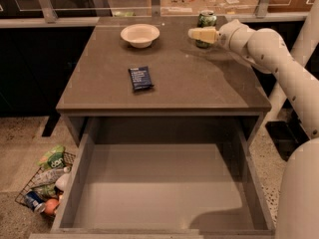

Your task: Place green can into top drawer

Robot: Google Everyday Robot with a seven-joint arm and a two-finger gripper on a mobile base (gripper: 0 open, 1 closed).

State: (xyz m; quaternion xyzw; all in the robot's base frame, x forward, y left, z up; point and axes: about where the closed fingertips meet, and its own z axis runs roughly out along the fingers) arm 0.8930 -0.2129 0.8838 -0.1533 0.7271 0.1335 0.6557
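Camera view
Table [194,81]: grey-brown top, seen from the front and above, with the drawer pulled out below its front edge.
Arm [271,51]: white and jointed, it comes in from the right side, crosses the right edge of the table and reaches toward the back right corner. The forearm slopes up and leftward, and the wrist is turned so the tool points left.
Gripper [201,34]: cream-coloured, it lies level just above the tabletop near the back right corner, right in front of the can and covering the can's middle.
Grip state: cannot tell whether it is wide, narrow or closed on the can.
Green can [207,18]: upright at the back right corner of the table, close to the back edge, with its silver top showing above the gripper and its base below it.
Top drawer [159,183]: wide open below the front edge, its smooth grey floor bare.
Bowl [140,35]: pale, near the middle of the back edge.
Packet [140,78]: dark blue and flat, at the centre of the table, slightly left.
Basket [44,185]: wire, on the floor beyond the front left corner, full of mixed packages.
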